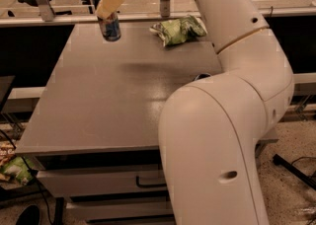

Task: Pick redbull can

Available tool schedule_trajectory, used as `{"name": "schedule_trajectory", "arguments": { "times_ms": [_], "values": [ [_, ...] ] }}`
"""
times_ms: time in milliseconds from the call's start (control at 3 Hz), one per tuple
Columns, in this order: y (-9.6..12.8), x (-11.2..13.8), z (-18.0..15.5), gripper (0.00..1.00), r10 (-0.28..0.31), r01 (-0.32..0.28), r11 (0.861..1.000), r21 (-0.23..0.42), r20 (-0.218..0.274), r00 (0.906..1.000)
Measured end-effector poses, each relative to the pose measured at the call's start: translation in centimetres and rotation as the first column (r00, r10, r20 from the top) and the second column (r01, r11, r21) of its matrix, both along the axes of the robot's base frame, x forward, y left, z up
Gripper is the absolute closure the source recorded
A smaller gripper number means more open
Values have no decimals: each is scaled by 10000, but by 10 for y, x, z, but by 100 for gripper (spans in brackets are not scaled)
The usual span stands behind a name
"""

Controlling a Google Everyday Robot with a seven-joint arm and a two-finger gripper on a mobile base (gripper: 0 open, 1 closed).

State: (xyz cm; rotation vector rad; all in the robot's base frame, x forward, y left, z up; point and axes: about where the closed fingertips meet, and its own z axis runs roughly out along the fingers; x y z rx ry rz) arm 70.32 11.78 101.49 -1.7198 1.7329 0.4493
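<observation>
The redbull can (110, 29), slim with blue and silver panels, hangs in my gripper (109, 16) at the far left of the grey table (113, 100), its base a little above the tabletop near the back edge. The gripper's cream fingers (109, 1) come down from above and are shut on the can's upper part, hiding part of it. My large white arm fills the right side of the view.
A green chip bag (178, 29) lies at the table's back, right of the can. A metal rail (59, 19) runs behind the table. A small dark object (200, 77) peeks out beside my arm. A snack bag (15, 169) lies on the floor at left.
</observation>
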Motion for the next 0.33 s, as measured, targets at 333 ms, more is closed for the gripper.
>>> {"name": "schedule_trajectory", "arguments": {
  "times_ms": [333],
  "values": [
    [0,-3,2,100,157,-157,9999,-12,41,9999]
  ]
}}
